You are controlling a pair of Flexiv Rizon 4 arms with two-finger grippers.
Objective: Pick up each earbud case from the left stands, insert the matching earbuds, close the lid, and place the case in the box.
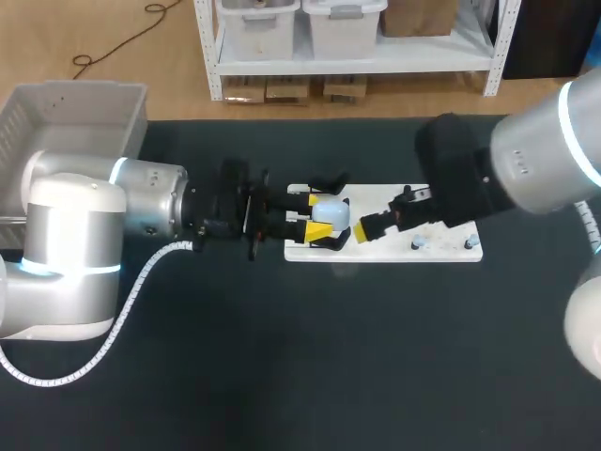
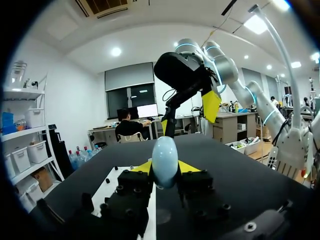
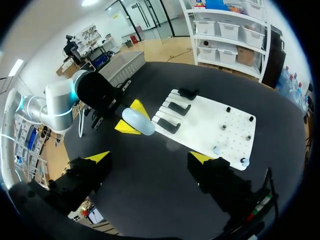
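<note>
A pale blue, egg-shaped earbud case [image 1: 331, 214] with its lid down hangs over the left end of the white board [image 1: 441, 246]. My left gripper [image 1: 317, 215] is shut on it, one yellow tip on each side. In the left wrist view the case [image 2: 165, 161] stands upright between those tips. My right gripper [image 1: 385, 214] hovers just right of the case, open and holding nothing. From the right wrist the case [image 3: 137, 121] lies ahead of the wide-spread right gripper [image 3: 150, 157]. Two small earbuds [image 3: 216, 149] [image 3: 243, 161] sit on pegs at the board's near edge.
Three black stands [image 3: 178, 107] line the board's [image 3: 210, 125] left end. A grey bin [image 1: 75, 113] sits at the table's far left corner. Dark bare tabletop [image 1: 310, 357] stretches in front of the board.
</note>
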